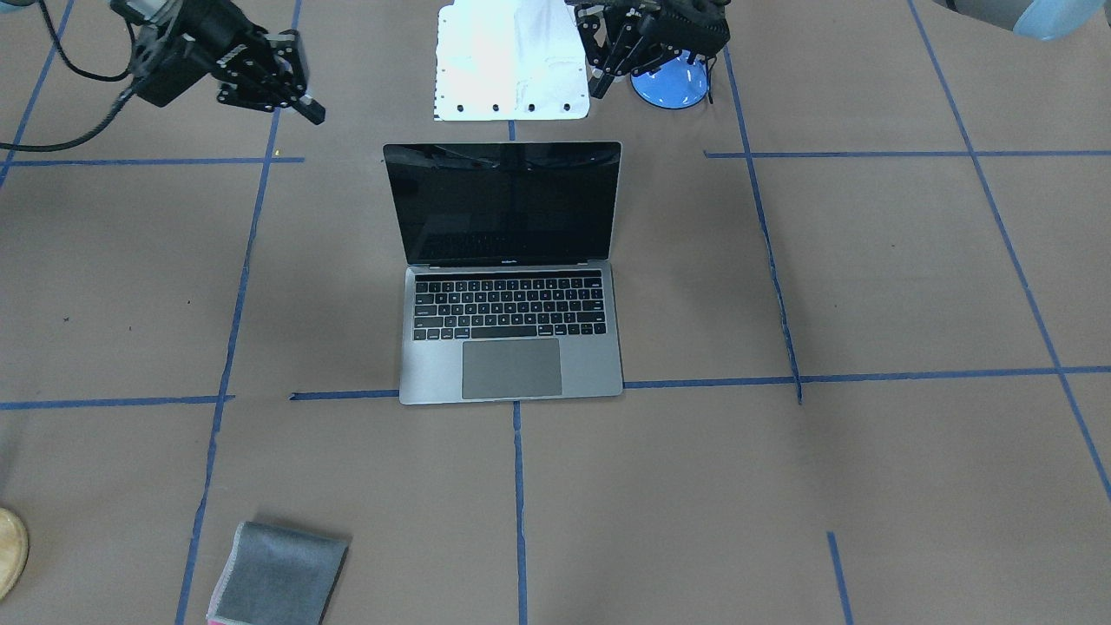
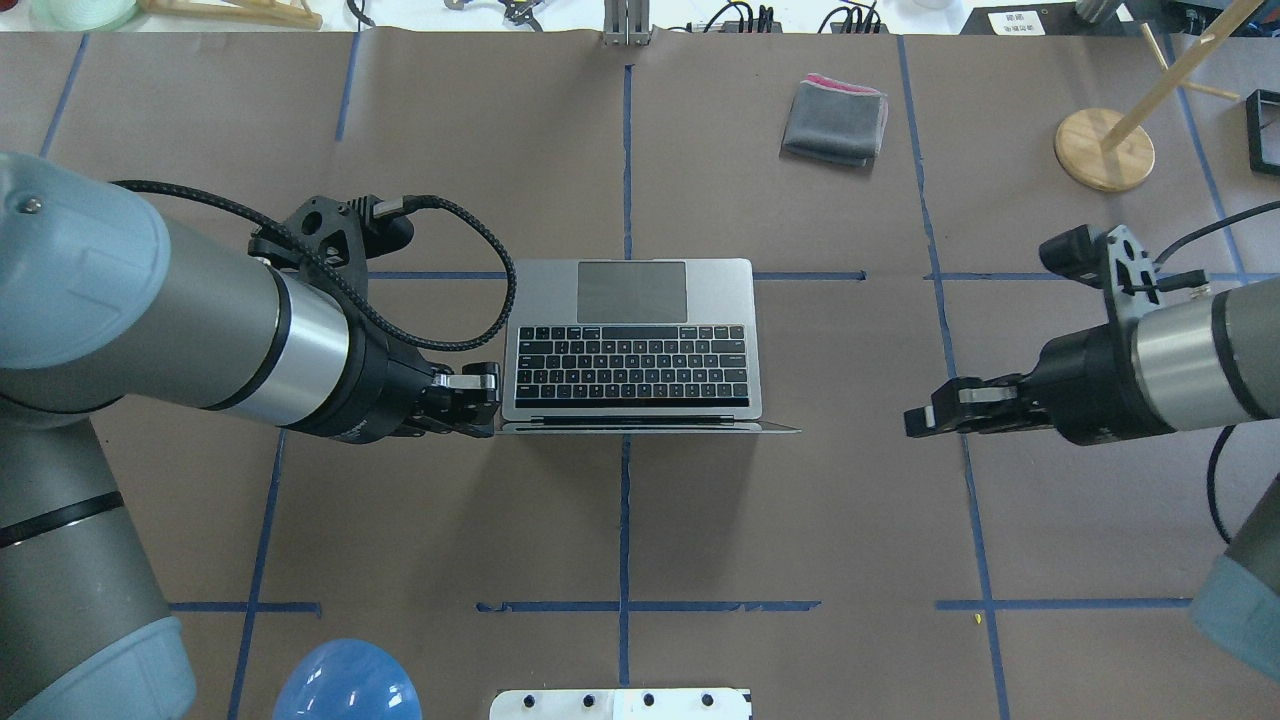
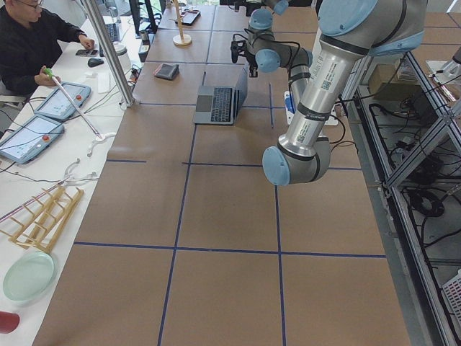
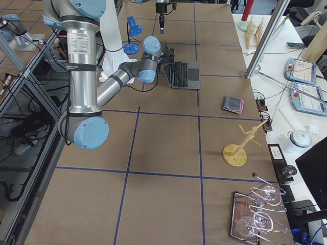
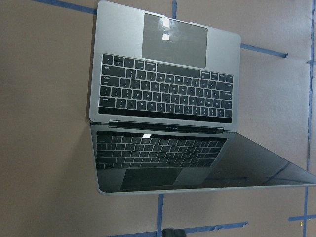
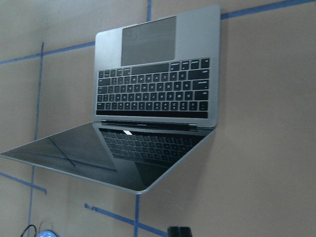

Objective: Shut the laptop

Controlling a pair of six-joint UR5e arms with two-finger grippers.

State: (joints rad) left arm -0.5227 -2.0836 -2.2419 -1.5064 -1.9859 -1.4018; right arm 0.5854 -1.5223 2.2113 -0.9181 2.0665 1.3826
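Note:
The grey laptop [image 1: 512, 369] lies open in the middle of the table, its black screen upright and tilted back toward the robot. It also shows in the overhead view [image 2: 630, 340] and in the left wrist view [image 5: 168, 94] and right wrist view [image 6: 153, 94]. My left gripper [image 2: 485, 400] looks shut and empty. It hovers just behind the lid's corner on my left [image 1: 599, 87], apart from it. My right gripper [image 2: 920, 418] looks shut and empty, well off to the laptop's other side [image 1: 312, 113].
A folded grey cloth [image 2: 835, 122] lies beyond the laptop on the operators' side. A wooden stand [image 2: 1100, 150] is at the far right. A blue dome [image 2: 345, 685] and a white plate [image 2: 620, 703] sit by the robot's base, behind the lid.

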